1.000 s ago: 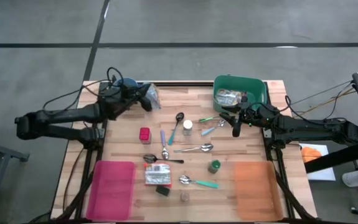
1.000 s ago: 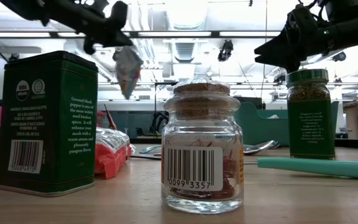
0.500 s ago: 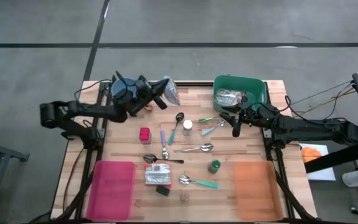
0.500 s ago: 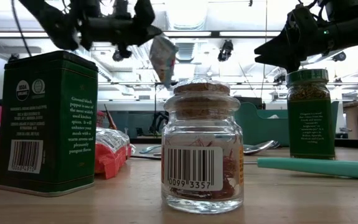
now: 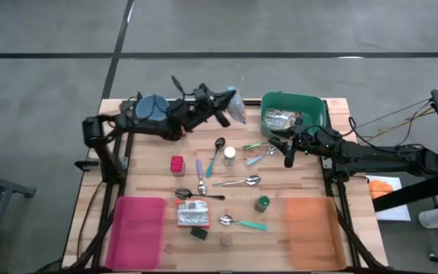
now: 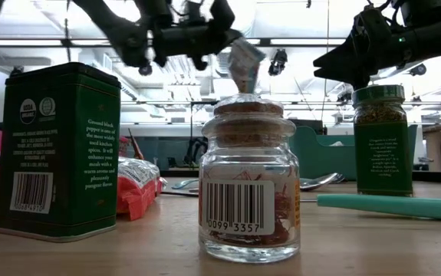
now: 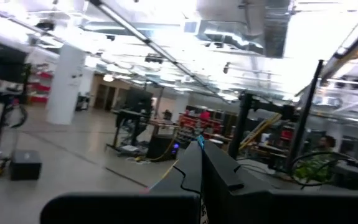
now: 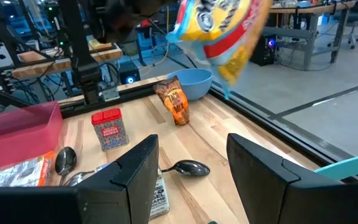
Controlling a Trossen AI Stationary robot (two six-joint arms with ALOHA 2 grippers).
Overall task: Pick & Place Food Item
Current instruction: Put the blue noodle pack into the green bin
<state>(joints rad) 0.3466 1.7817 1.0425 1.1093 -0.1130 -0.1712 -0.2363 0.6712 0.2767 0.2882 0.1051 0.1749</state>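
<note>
A yellow, red and blue snack bag (image 5: 236,107) hangs in the air over the table's far edge, just left of the green bin (image 5: 314,109). My left gripper (image 5: 223,114) is shut on it; the low view shows the bag (image 6: 244,64) dangling from the gripper (image 6: 224,36). A silvery packet (image 5: 279,118) lies inside the bin. My right gripper (image 5: 283,151) hovers in front of the bin, open and holding nothing. Its wrist view shows its fingers (image 8: 136,167) wide apart and the bag (image 8: 219,30) high beyond them. My left gripper pinches the snack bag by its top edge (image 6: 235,44) between its two fingers. The fingers reach nearly level from the table's left, tipped slightly upward. The bag hangs below the fingertips, lifted clear of the table.
Spoons (image 5: 238,182), a red tin (image 5: 177,164), small spice jars (image 5: 262,202) and a foil pack (image 5: 193,215) litter the middle of the table. A blue bowl (image 5: 152,106) sits far left. A pink tray (image 5: 136,231) lies near left and an orange tray (image 5: 315,231) near right.
My left gripper has swept along the far edge toward the table's right and the green bin, tipping upward as the arm stretched out. It stays shut on the snack bag, which has travelled with it, hanging clear of the table.
</note>
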